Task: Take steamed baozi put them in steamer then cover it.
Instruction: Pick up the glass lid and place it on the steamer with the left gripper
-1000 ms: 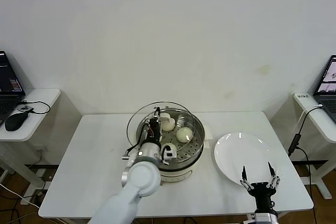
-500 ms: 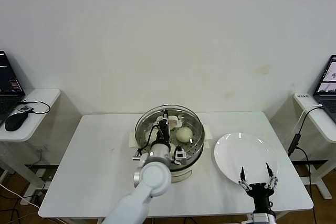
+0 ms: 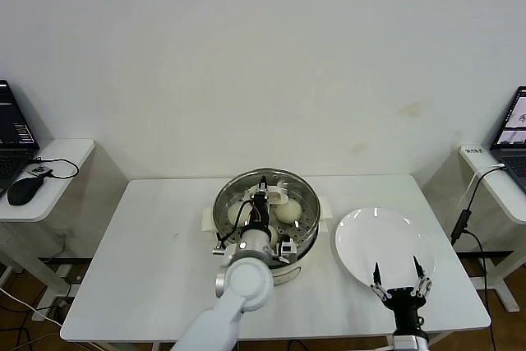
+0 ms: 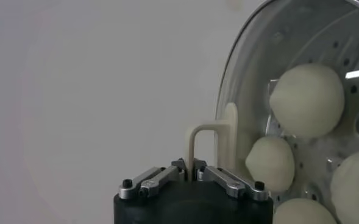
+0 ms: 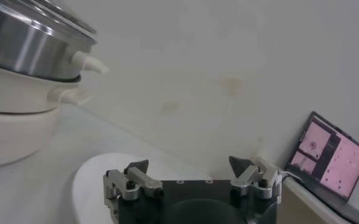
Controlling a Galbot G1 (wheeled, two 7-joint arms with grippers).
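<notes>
Lid (image 3: 265, 200) is held over the steamer (image 3: 308, 232) by the left gripper (image 4: 189, 172), clamped on its handle (image 4: 211, 141); baozi (image 4: 306, 100) lie inside. Right gripper (image 5: 189, 165) is spread beside the steamer, above the plate (image 3: 362, 240).

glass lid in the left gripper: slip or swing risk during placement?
Probably some. The left gripper pinches only the thin white handle of the glass lid, so the wide disc could pivot about that narrow grip. Smooth plastic looks slippery. Glass likely chips if it knocks the steamer rim, where the baozi sit. The right gripper idles open above the plate.
</notes>
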